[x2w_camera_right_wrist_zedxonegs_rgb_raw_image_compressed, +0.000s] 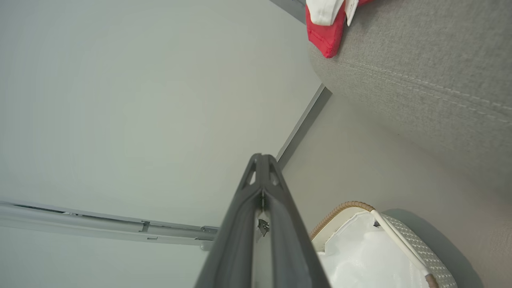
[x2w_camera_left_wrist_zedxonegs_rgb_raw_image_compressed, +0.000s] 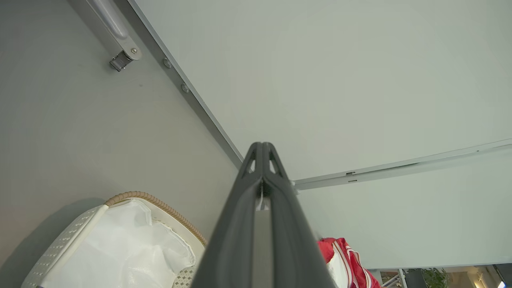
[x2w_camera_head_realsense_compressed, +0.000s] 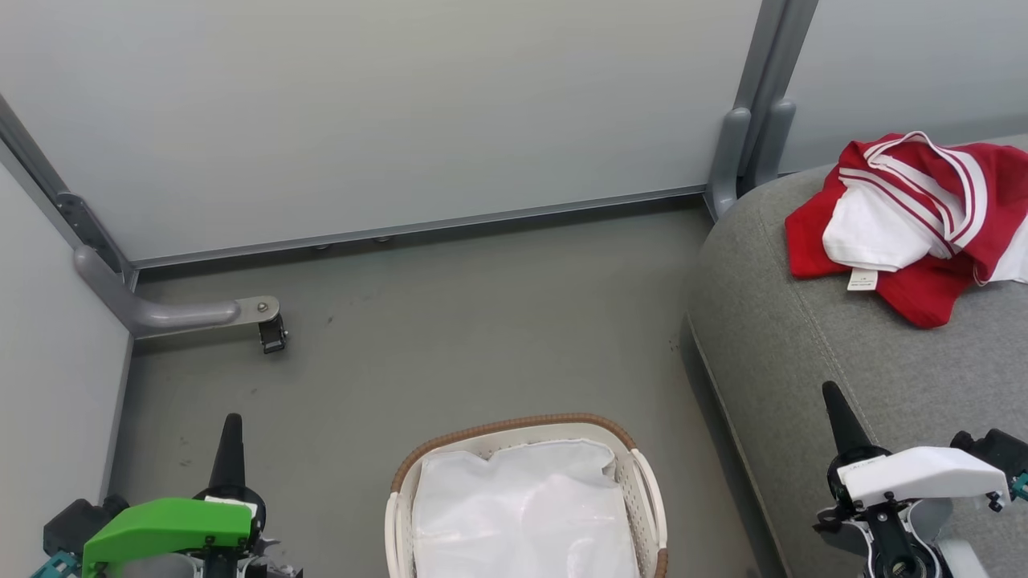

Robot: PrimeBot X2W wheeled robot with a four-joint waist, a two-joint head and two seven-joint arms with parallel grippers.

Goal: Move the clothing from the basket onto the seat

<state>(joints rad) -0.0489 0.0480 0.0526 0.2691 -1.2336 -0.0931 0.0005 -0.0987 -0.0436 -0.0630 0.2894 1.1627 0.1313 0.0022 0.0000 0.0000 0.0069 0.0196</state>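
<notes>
1. Grey floor runs under the left arm and the seat under the right; both sit low with their fingers pointing forward.
2. The left gripper, under a green cover, has its jaws clenched tip to tip.
3. The right gripper hovers over the seat's near edge, also clenched.
4. Between them stands the basket, its white liner showing.
5. The clothing lies heaped farther back on the seat, well apart from the basket.
6. Pale wall panels stand behind.
</notes>
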